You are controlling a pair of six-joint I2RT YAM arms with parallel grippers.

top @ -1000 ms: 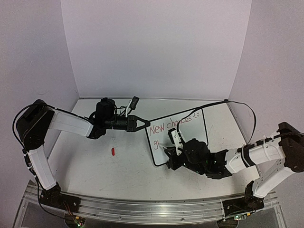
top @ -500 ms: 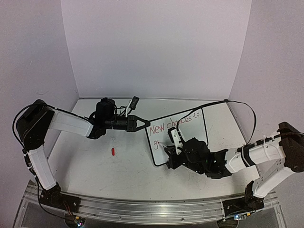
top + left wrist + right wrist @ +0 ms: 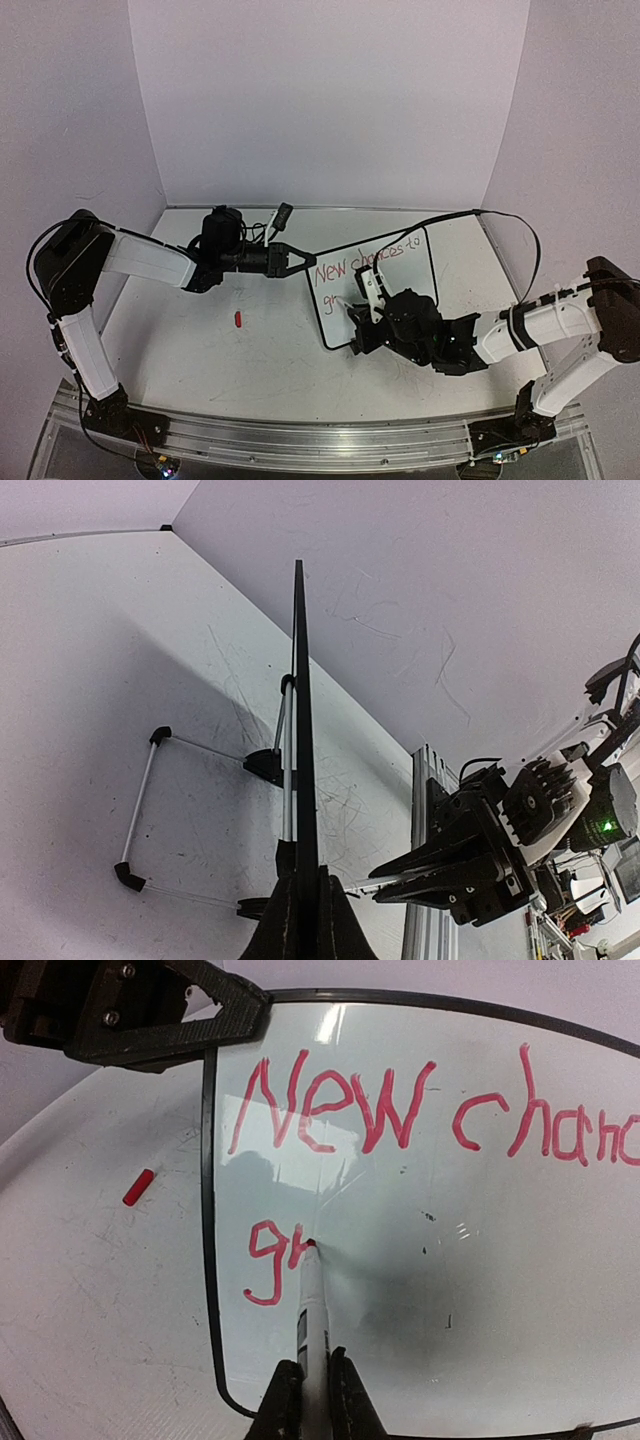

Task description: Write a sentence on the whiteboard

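Bright, even, diffuse light, faint glare streaks on the whiteboard point(image 3: 440, 1260), fisheye curvature at wrist-view edges, soft shadows

— Room to pass?
— Over the scuffed white tabletop point(image 3: 190, 350) left of the small black-framed whiteboard point(image 3: 395, 275); only a small red cap point(image 3: 238, 319) lies there.
— Obstacles?
— The left gripper point(image 3: 300, 261) clamping its left edge; the right gripper point(image 3: 312, 1385)'s white marker point(image 3: 312, 1295) touching its face.

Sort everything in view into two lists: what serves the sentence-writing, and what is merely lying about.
In use: whiteboard, red marker, left gripper clamping the board's edge, right gripper holding the marker.
Lying about: red marker cap on the tabletop.
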